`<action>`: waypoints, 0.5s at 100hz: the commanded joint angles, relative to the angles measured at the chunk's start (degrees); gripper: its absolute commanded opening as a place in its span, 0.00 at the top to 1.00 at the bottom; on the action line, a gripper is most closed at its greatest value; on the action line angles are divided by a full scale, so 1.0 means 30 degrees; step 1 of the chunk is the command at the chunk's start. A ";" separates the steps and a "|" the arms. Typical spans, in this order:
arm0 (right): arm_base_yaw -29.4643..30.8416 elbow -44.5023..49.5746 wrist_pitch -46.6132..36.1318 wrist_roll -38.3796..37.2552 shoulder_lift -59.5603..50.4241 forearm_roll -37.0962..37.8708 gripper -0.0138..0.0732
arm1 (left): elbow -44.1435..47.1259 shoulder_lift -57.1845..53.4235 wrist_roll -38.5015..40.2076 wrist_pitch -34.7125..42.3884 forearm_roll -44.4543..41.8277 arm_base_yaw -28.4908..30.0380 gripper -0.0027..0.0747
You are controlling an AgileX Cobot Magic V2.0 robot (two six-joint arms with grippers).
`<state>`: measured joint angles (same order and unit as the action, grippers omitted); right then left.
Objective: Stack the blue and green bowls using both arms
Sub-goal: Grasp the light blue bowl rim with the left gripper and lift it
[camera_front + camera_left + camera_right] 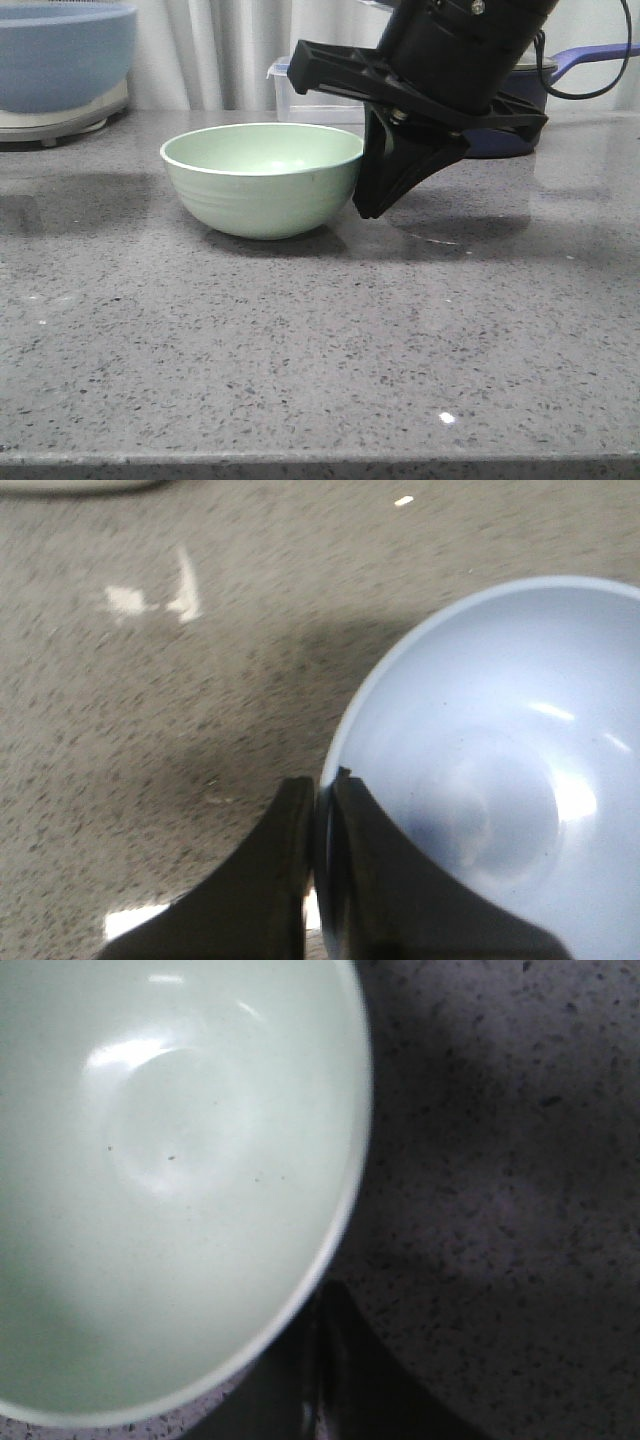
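I am holding the blue bowl [500, 780] by its rim, my left hand [322, 790] pinching it above the bench [320, 340]. My right hand [375, 205], apparently closed, is sitting at the green bowl's [262, 180] three o'clock. Next I am judging a carry over and lowering inside.
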<state>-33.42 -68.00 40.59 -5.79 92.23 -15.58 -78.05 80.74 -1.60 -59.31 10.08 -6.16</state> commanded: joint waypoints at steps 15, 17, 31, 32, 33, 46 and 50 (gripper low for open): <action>0.0024 -0.0417 -0.0768 0.0141 -0.0737 -0.0228 0.93 | -0.3092 0.0965 0.0107 -0.0868 0.0547 -0.2163 0.99; 0.0024 -0.0417 -0.0768 0.0141 -0.0737 -0.0228 0.93 | -0.3286 0.1161 0.0107 -0.0911 0.0547 -0.2353 0.99; 0.0024 -0.0417 -0.0768 0.0141 -0.0737 -0.0228 0.93 | -0.4209 0.2187 0.0217 -0.0957 0.0578 -0.3538 0.99; 0.0024 -0.0417 -0.0768 0.0141 -0.0737 -0.0228 0.93 | -0.4249 0.2227 0.0217 -0.0957 0.0578 -0.3598 0.99; 0.0024 -0.0417 -0.0768 0.0141 -0.0737 -0.0228 0.93 | -0.4316 0.2324 0.0257 -0.0987 0.0578 -0.3714 0.99; 0.0024 -0.0417 -0.0768 0.0141 -0.0737 -0.0228 0.93 | -0.4788 0.3003 0.0257 -0.0949 0.0578 -0.4686 0.99; 0.0024 -0.0417 -0.0768 0.0141 -0.0737 -0.0228 0.93 | -0.4928 0.3184 0.0302 -0.0949 0.0632 -0.4937 0.99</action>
<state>-33.42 -68.00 40.59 -5.79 92.23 -15.58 -90.18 91.61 -1.60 -64.19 10.45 -19.31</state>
